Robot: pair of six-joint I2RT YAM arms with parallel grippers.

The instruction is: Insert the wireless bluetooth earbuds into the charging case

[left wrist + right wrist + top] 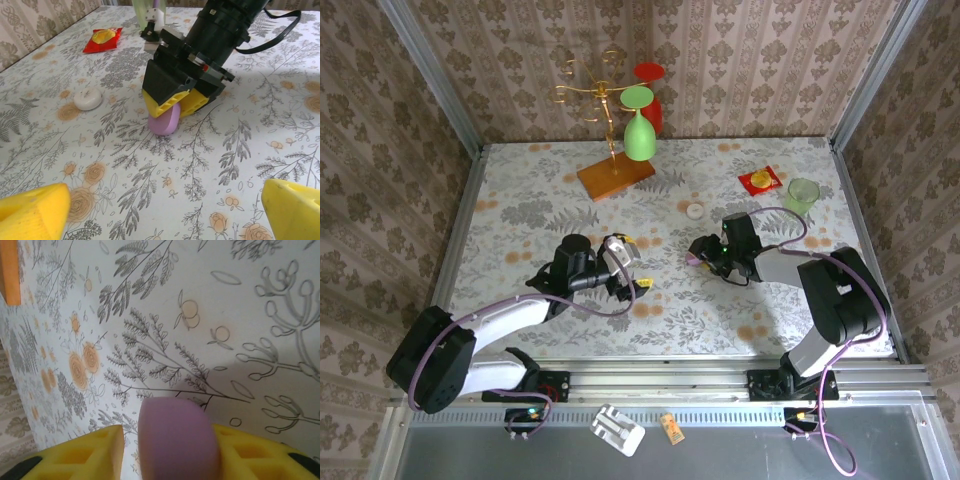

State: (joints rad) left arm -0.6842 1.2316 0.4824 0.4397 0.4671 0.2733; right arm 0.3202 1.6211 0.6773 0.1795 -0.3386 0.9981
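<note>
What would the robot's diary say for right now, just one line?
left gripper: open, holding nothing | right gripper: jaws round charging case, gap at one finger | charging case: on table

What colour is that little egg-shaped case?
The case is pinkish lilac, clearest in the left wrist view.

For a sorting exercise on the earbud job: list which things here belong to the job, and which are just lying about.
Job: case; right gripper around it; left gripper, open.
Lying about: white disc; red packet; green cup; glass stand.
</note>
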